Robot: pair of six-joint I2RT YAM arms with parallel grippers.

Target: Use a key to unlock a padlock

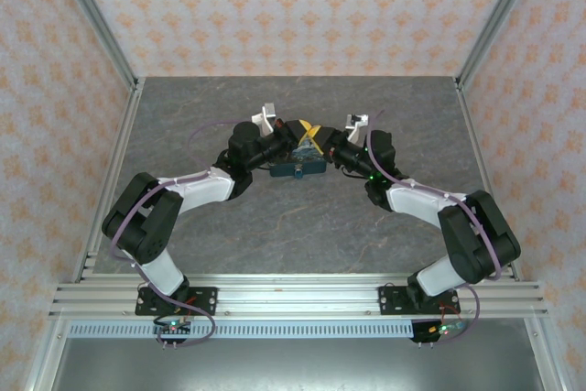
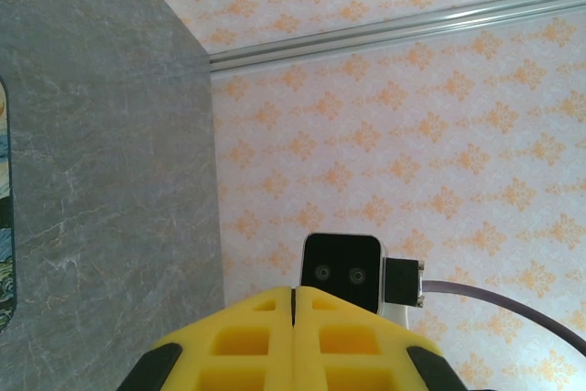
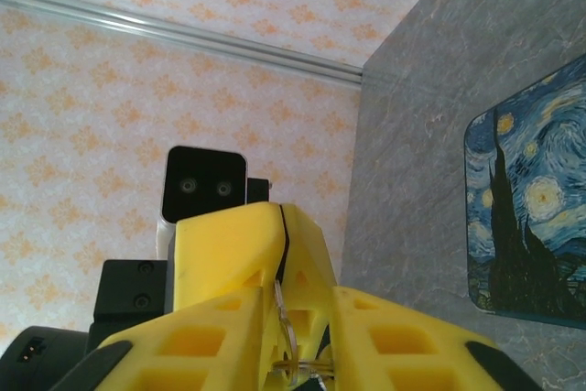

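Top view: both arms reach in to mid-table [image 1: 183, 116] and meet nose to nose, left gripper [image 1: 300, 136] and right gripper [image 1: 321, 142] touching or nearly so, just beyond the dark blue swirly box [image 1: 299, 169], which lies flat. On the left wrist view we see the left gripper [image 2: 294, 293] with its yellow fingers [image 2: 243, 341] pressed flat together, only a thin seam between them and nothing showing in it. The right arm's wrist camera [image 2: 341, 271] sits right past the tips, and the box edge [image 2: 5, 226] is at the far left. On the right wrist view we see the right gripper [image 3: 283, 214] with fingers [image 3: 229, 267] narrow and tips part open. A thin silvery ring [image 3: 284, 322] sits in the gap behind the tips, with a small brassy bit below it. We cannot tell whether the fingers pinch it. The left arm's wrist camera [image 3: 203, 185] is just ahead, and the box [image 3: 531, 217] lies off to the right on the table. The padlock shows small on the front of the box in the top view.
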